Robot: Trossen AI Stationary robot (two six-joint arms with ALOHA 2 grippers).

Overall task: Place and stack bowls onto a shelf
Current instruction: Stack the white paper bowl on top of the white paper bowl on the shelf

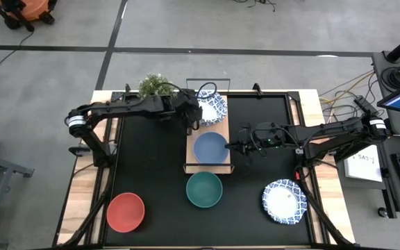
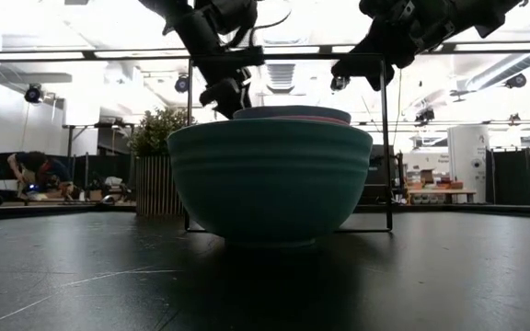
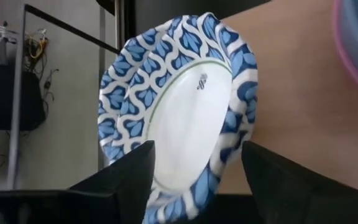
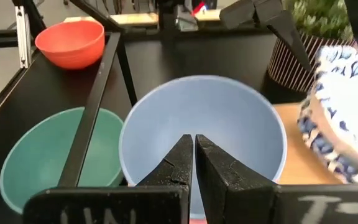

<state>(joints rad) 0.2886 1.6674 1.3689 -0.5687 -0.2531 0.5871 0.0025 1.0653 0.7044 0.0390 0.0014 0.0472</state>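
- High view: my left gripper (image 1: 192,118) sits over the patterned bowl (image 1: 212,108) on the far end of the shelf (image 1: 192,154); my right gripper (image 1: 232,146) is just right of the blue bowl (image 1: 210,147) on the near end. The green bowl (image 1: 204,189), red bowl (image 1: 126,212) and a second patterned bowl (image 1: 284,202) wait on the black mat (image 1: 151,167). A potted plant (image 1: 156,85) stands just beyond the shelf's far left corner.
- Low view: the green bowl (image 2: 270,179) fills the frame, with both arms above the shelf's wire frame (image 2: 383,138) behind it.
- Left wrist view: my fingers (image 3: 132,177) are spread wide either side of the patterned bowl (image 3: 179,106), which sits tilted on the wood, not gripped. I judge it could slide or tip off the far edge if I nudge it while pulling away.
- Right wrist view: my fingers (image 4: 182,163) are pressed together, holding nothing, at the rim of the blue bowl (image 4: 204,134), which seems to be nested in a pink one. Dragging that rim could shift the stack.
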